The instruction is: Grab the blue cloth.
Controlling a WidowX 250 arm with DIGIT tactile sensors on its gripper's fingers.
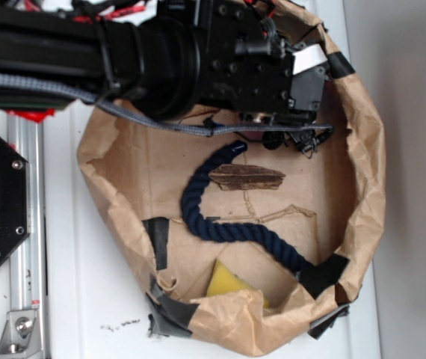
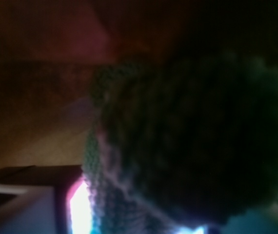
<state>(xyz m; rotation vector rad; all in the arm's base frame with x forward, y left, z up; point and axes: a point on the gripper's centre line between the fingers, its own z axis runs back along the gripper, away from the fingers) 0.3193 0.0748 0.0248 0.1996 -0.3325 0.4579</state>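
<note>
A nubby teal-blue cloth (image 2: 188,146) fills most of the wrist view, dark, blurred and bunched very close to the camera. In the exterior view the blue cloth is hidden under the black arm. My gripper (image 1: 291,138) sits low at the back of the brown paper bag (image 1: 370,187), with only small dark finger parts showing below the wrist. Only parts of the fingers show in the bottom corners of the wrist view, so how the jaws stand around the cloth cannot be made out.
Inside the bag lie a thick navy rope (image 1: 205,217) curving from the middle to the front right, a brown wood piece (image 1: 247,178) and a yellow sponge (image 1: 232,284) at the front. A metal rail (image 1: 26,224) runs along the left.
</note>
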